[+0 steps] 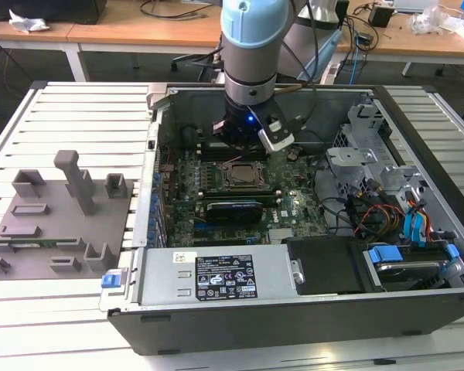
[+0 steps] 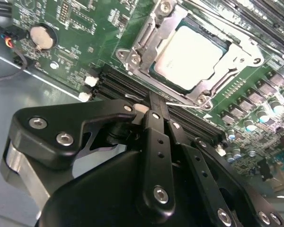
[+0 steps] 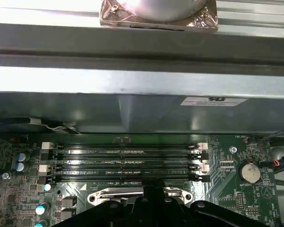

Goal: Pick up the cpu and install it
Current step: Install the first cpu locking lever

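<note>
Inside the open dark metal computer case [image 1: 294, 328], at the middle of the green circuit board [image 2: 75, 47]: small flat square cpu [image 2: 191, 52] with a shiny silver-white metal top, seated face up within the dark square socket with a bright steel frame [image 2: 146, 45]. By the look of it light, stiff and slick across the top, fragile at the corners and rim. Best taken by two opposite sides of the thin edge, kept level, never squeezed hard. Just beside the socket, above the rows of long black memory slots [image 3: 125, 163]: black metal fingers [image 2: 157, 125] of the arm, drawn together to a narrow tip, gripping nothing, clear of the chip. Farther out, on the exterior view's left, close beside the case: grey plastic tray of upright blocks [image 1: 39, 232] on the pale slatted counter [image 1: 69, 108].
</note>
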Robot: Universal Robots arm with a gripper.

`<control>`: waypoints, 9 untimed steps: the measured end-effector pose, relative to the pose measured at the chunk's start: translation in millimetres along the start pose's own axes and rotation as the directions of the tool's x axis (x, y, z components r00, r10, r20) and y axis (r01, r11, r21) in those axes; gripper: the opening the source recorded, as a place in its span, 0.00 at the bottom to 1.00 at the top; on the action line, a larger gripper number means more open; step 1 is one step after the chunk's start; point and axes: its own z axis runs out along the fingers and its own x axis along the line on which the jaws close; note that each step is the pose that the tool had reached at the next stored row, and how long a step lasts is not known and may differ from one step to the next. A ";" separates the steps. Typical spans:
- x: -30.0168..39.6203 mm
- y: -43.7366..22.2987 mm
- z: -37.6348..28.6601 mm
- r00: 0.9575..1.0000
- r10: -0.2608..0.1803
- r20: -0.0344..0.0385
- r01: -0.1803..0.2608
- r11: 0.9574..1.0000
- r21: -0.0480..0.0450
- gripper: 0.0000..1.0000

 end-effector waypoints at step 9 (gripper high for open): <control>12.0 -0.8 6.6 0.999 0.042 0.032 -0.042 0.999 0.004 0.11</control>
